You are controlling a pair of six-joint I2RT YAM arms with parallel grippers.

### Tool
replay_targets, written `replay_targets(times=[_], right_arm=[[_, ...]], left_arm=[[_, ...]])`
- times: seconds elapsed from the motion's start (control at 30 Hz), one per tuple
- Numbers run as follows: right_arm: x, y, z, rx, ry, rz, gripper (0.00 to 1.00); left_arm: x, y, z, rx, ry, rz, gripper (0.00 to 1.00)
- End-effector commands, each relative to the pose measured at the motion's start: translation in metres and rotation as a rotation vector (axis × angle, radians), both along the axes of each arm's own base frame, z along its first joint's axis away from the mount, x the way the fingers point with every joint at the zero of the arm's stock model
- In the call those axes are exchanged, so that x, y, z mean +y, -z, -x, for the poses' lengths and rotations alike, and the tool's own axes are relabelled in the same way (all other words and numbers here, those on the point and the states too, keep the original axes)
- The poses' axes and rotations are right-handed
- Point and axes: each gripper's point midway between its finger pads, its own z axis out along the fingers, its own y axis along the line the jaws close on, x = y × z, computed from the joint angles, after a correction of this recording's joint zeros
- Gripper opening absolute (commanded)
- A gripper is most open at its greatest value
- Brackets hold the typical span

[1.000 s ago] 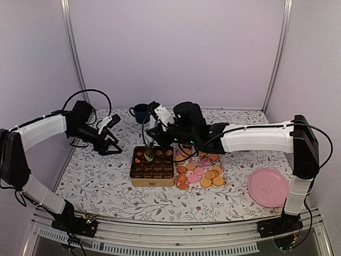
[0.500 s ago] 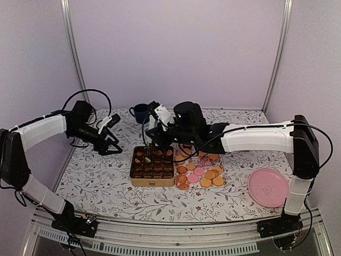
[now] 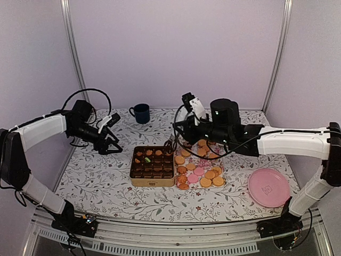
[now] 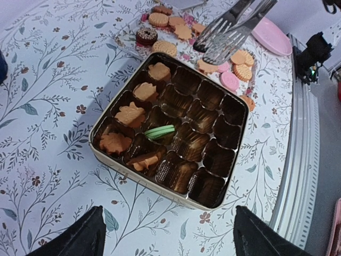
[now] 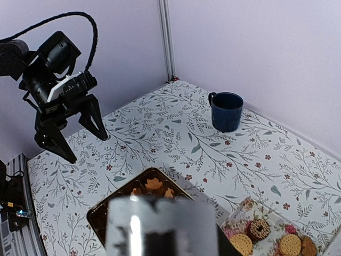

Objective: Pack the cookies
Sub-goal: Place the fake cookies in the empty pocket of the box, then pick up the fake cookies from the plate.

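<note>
A gold tin [image 3: 134,176] with dark cups, also in the left wrist view [image 4: 120,171], holds several orange cookies [image 4: 130,114] and one green cookie [image 4: 160,132]. Loose orange and pink cookies [image 3: 200,172] lie on a floral sheet right of it, with a dark one [image 4: 145,36] at its far end. My right gripper [image 3: 181,128] is shut on metal tongs [image 4: 230,29], whose empty tips hang over the gap between tin and pile [image 3: 170,146]. The tongs blur the right wrist view [image 5: 160,226]. My left gripper [image 3: 110,144] is open and empty, left of the tin [image 4: 168,213].
A blue mug [image 3: 141,113] stands at the back, left of centre, and shows in the right wrist view [image 5: 226,111]. A large pink plate [image 3: 268,187] lies at the front right. The table's front rail [image 4: 303,160] runs close to the tin.
The right arm has pulled back and to the right from over the tin, leaving the green cookie lying in a cup. The left arm has not moved.
</note>
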Motion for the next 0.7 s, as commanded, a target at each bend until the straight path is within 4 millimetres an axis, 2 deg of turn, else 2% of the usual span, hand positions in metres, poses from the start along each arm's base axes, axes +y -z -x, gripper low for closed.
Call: replay_targets(times=[0.0,0.13,0.23,0.67], right_arm=[[-0.046,0.000,0.003,0.011,0.101,-0.031,0.31],[-0.075,0.017,0.007,0.038,0.156,-0.020,0.31],[-0.086,0.028,0.007,0.056,0.180,-0.013,0.31],[-0.087,0.054,-0.012,0.040,0.244,0.052,0.36]], left_arm=[[-0.002,-0.014,-0.006,-0.032,0.001,0.030,0.83],[-0.003,-0.016,-0.007,-0.033,0.001,0.034,0.84],[-0.004,-0.018,-0.008,-0.027,-0.001,0.042,0.83],[-0.005,-0.018,-0.010,-0.022,-0.002,0.042,0.83]])
